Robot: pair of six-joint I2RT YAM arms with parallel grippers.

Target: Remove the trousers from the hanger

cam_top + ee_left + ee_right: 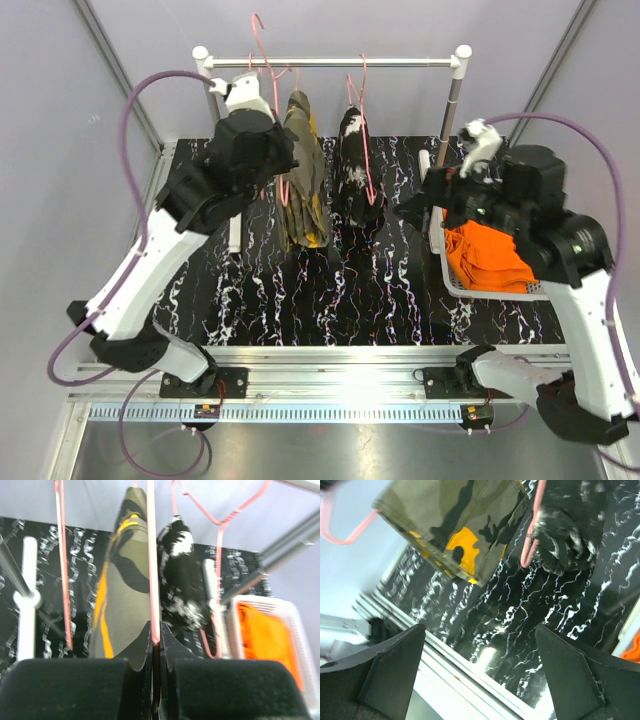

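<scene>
The camouflage trousers (305,180) and the black white-splotched trousers (358,170) hang on pink hangers from the rack rod. The orange trousers (490,255) lie in a white basket at the right. My left gripper (276,162) is up at the rack, shut on a pink hanger wire (152,570) just in front of the camouflage trousers (125,590); the black trousers (182,580) hang to their right. My right gripper (415,207) is open and empty, left of the basket and right of the black trousers (570,525). The camouflage trousers (460,515) also show in the right wrist view.
The rack rod (335,62) rests on white posts at the back. Another pink hanger wire (62,565) hangs left of the camouflage trousers. The white basket (447,280) stands at the right on the black marbled mat (350,300). A metal rail (340,365) runs along the front edge.
</scene>
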